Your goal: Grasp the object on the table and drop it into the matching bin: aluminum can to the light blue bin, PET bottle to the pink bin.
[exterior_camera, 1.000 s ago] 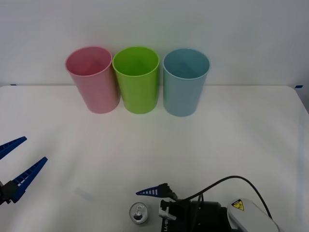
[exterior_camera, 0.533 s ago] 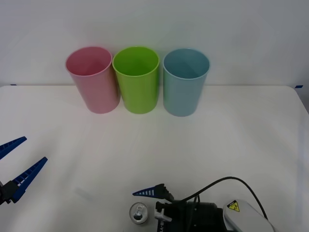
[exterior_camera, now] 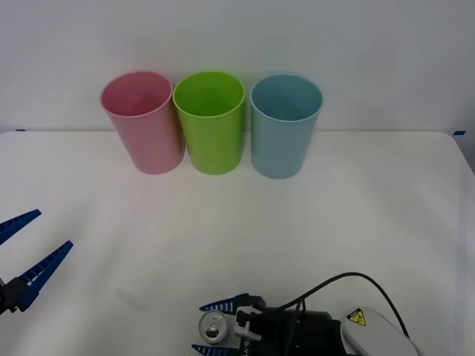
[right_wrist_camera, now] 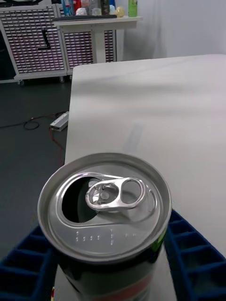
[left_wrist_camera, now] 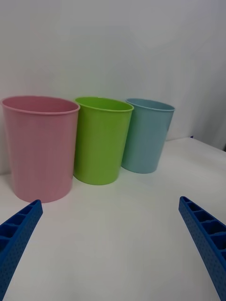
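Observation:
The aluminum can [exterior_camera: 213, 326] stands upright at the table's [exterior_camera: 356, 222] near edge, its shiny top and pull tab facing up. My right gripper [exterior_camera: 212, 328] reaches in from the right, one blue finger on each side of it. In the right wrist view the can [right_wrist_camera: 106, 207] sits between both fingers [right_wrist_camera: 28, 268], which are still closing, so the gripper [right_wrist_camera: 110, 277] is not yet shut on it. My left gripper [exterior_camera: 26, 252] hangs open over the table's left side. The light blue bin [exterior_camera: 285, 126] and the pink bin [exterior_camera: 142, 121] stand at the back.
A lime green bin [exterior_camera: 211, 121] stands between the pink and light blue ones, all three close together along the far edge by the white wall. Bare white tabletop lies between the can and the bins. A black cable [exterior_camera: 349, 278] arcs over my right wrist.
My right gripper slid a little further left along the can. Its far finger drew in toward the can and its near finger came into view, so both now bracket the can loosely.

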Robot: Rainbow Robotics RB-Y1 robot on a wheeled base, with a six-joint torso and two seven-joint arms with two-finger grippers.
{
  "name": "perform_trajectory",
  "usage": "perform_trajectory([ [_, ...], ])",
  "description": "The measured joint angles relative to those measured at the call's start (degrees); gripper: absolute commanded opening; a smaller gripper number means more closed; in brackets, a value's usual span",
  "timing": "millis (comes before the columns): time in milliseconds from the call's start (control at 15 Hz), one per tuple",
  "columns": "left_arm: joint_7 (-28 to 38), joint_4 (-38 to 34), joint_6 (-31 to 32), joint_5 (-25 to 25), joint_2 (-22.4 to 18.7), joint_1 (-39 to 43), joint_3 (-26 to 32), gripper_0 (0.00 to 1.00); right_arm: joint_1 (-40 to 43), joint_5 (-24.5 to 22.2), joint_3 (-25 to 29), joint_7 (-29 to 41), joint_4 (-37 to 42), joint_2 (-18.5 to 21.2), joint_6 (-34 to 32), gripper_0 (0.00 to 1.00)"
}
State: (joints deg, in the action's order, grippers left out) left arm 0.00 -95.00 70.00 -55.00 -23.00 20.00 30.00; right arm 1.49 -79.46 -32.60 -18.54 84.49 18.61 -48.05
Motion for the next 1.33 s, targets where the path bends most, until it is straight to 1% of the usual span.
perform_trajectory([
  [533,0.0,0.0,0.0,0.0,0.0,0.0,0.0,1.0,0.1,0.0,-0.4,0.1,0.0,-0.2,0.8,0.0],
  [733,0.0,0.0,0.0,0.0,0.0,0.0,0.0,1.0,0.4,0.8,0.0,0.0,0.2,-0.2,0.8,0.0],
  [1000,0.0,0.0,0.0,0.0,0.0,0.0,0.0,1.0,3.1,1.5,3.0,0.5,3.6,-0.2,0.8,0.0],
  [1333,0.0,0.0,0.0,0.0,0.0,0.0,0.0,1.0,7.6,2.6,7.3,1.9,9.7,-0.2,1.2,0.0],
])
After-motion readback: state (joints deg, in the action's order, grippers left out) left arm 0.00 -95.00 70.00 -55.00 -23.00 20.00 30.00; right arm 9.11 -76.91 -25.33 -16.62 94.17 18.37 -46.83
